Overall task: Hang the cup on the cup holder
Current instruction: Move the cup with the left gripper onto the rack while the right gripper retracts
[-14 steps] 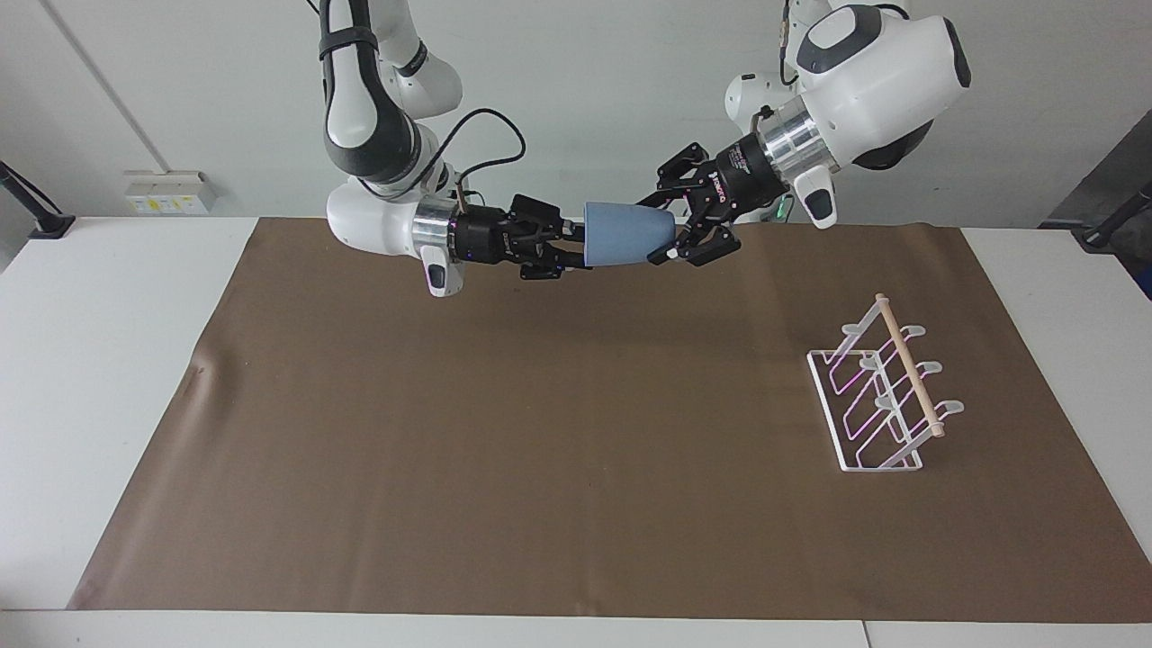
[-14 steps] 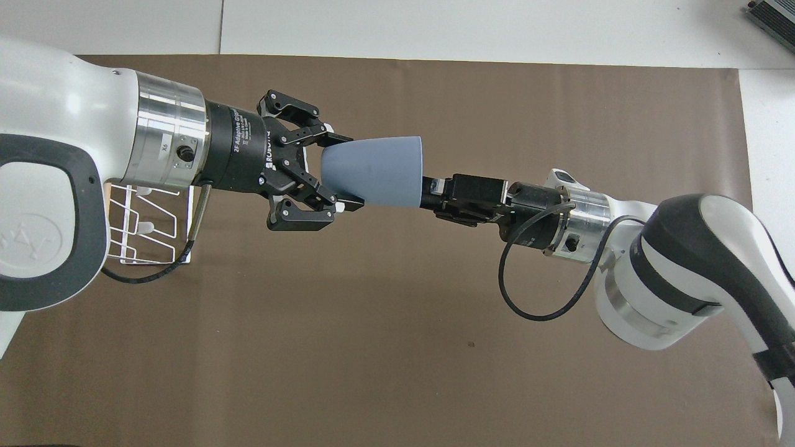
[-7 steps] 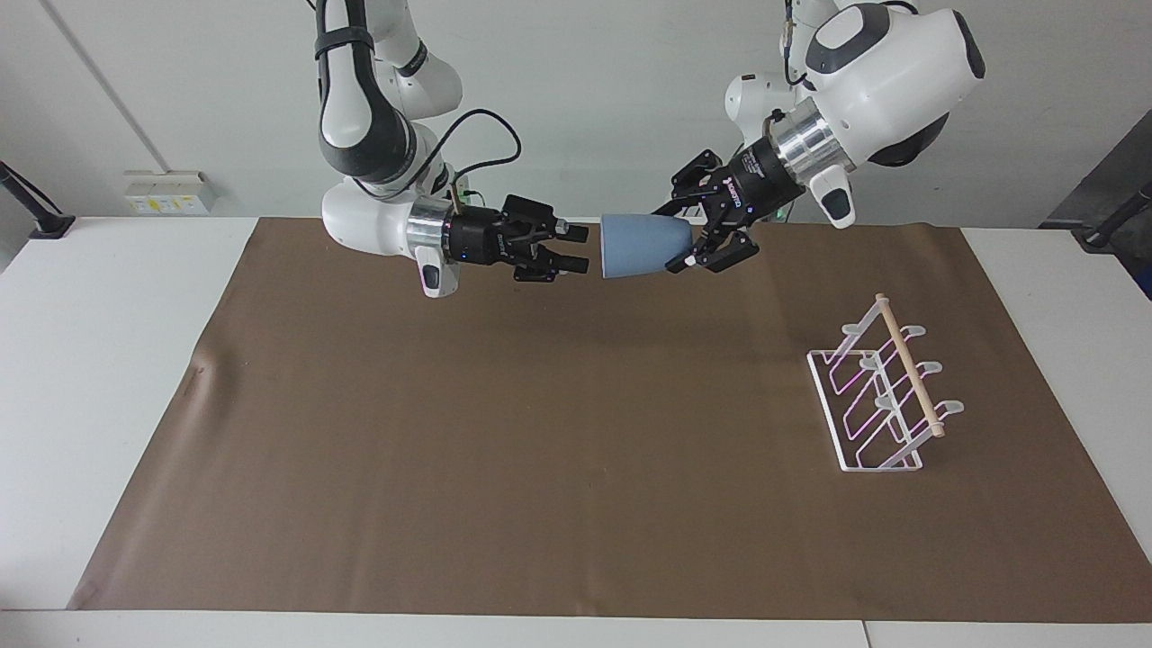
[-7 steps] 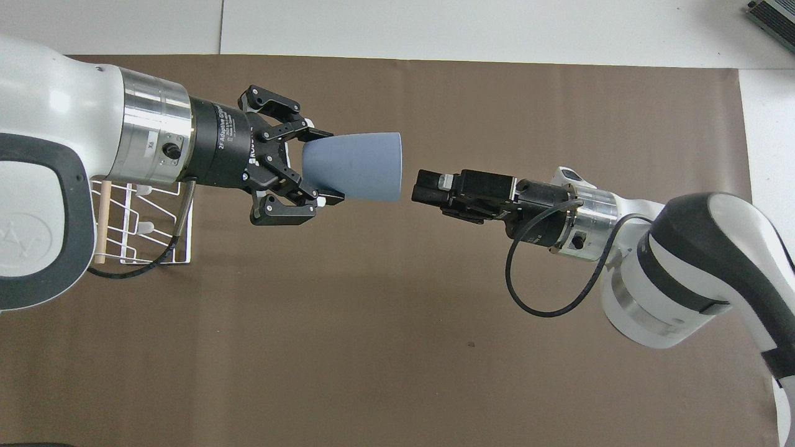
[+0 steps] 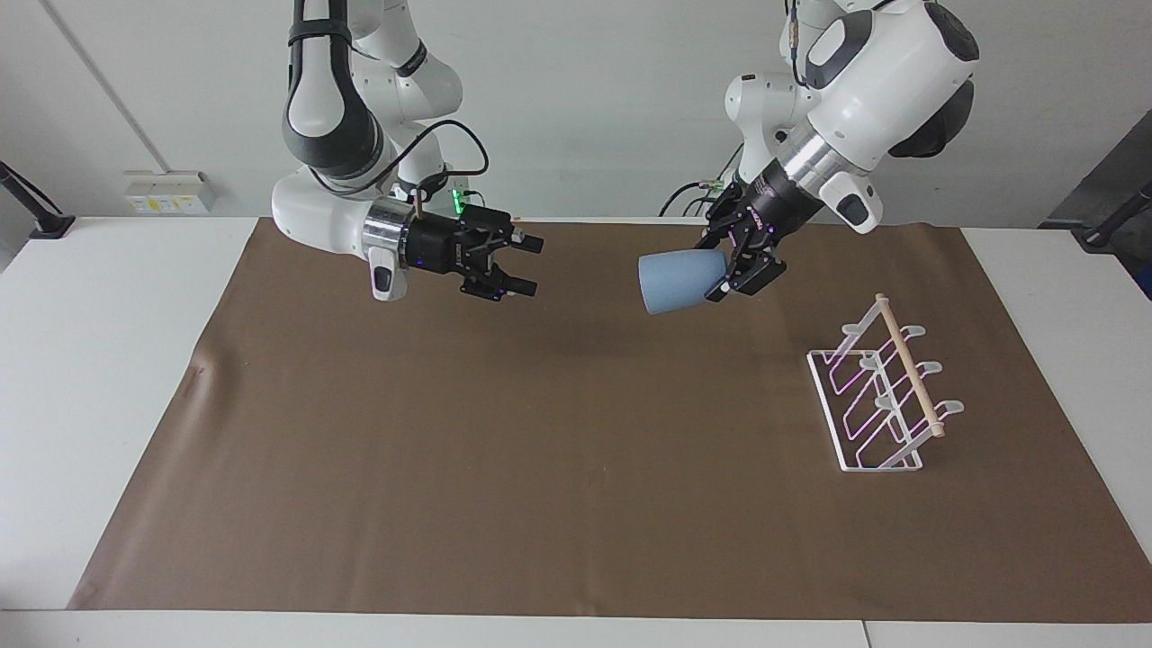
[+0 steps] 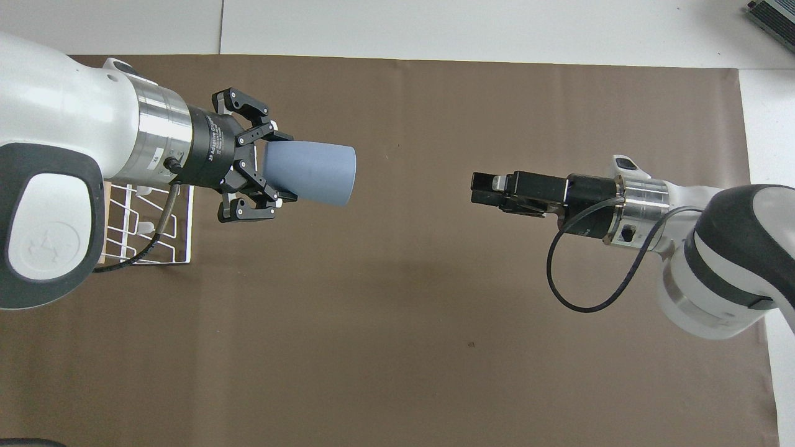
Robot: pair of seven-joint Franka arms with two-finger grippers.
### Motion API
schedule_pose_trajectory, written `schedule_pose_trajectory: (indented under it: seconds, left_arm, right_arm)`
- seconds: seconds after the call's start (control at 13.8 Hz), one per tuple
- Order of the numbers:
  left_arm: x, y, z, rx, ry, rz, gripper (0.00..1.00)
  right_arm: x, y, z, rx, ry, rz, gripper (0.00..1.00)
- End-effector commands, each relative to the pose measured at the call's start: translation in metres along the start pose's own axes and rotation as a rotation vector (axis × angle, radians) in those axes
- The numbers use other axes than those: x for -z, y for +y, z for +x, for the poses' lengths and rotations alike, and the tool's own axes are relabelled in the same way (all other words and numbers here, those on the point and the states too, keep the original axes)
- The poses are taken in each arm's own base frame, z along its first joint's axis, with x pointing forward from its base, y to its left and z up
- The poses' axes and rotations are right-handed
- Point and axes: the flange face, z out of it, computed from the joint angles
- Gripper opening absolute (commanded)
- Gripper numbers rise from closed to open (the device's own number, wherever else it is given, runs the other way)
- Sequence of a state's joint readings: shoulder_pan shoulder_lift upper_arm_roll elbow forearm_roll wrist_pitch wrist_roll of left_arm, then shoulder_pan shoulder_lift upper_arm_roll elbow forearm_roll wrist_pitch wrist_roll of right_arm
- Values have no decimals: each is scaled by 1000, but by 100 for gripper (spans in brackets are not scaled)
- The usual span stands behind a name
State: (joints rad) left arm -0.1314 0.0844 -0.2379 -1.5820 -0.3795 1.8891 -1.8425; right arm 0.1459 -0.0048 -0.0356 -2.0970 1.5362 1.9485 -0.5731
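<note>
**Left arm has the cup, carry to rack next**

cup holder [image 5: 877,396] stands on the brown mat [image 5: 540,468] toward the left arm's end of the desk [image 5: 108,360]; white wire, rectangular base, slanted looped prongs, pale wooden dowel [image 5: 911,371] across the top; nothing hung on it yet

left pincer [image 5: 720,274] is up over the mat, clamped on the narrow rounded base of the cup [image 5: 673,282]; the cup lies tilted, open mouth toward the right arm's end and dipping a little; it is not over the rack, apart from it toward the desk's middle

cup is light blue, matte, smooth, no handle, tapers toward the base; judged plastic and light; a taper can slide out of the grip, so keep the squeeze firm

right pincer [image 5: 531,265] hangs empty over the mat toward the right arm's end, fingers parted to a wide gap, well apart from the cup; this arm waits

step in hand, as judged: carry the cup to the rack; to do it well, turn the mouth down, line it up over one prong, lower along the prong's slant, and release only once the cup is seated; avoid knocking the dowel, the rack looks light and could shift or tip
</note>
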Motion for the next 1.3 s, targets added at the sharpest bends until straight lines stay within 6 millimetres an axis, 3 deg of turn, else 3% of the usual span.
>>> schedule_pose_trajectory:
  seconds: [0.0, 0.29, 0.43, 0.65, 0.8, 0.94, 1.23]
  left_arm:
    - [-5, -20, 12, -131, 160, -13, 0]
    - [-19, -36, 42, -298, 295, 19, 0]
    - [-22, -38, 47, -361, 375, 7, 0]
    - [-22, -37, 53, -443, 485, -15, 0]
    - [-23, -37, 67, -455, 526, -42, 0]
    - [-34, -45, 85, -494, 591, -82, 0]
    - [-30, -34, 103, -549, 695, -132, 0]
  right_arm:
    - [33, 5, 8, 86, -25, -124, 100]
    - [83, 15, 27, 127, -64, -397, 100]
    - [98, 13, 35, 135, -61, -560, 100]
    - [102, 10, 44, 178, -19, -809, 100]
    - [96, 9, 45, 225, -32, -937, 100]
    - [102, 0, 51, 230, -28, -1058, 100]
    - [114, -18, 54, 244, -68, -1260, 100]
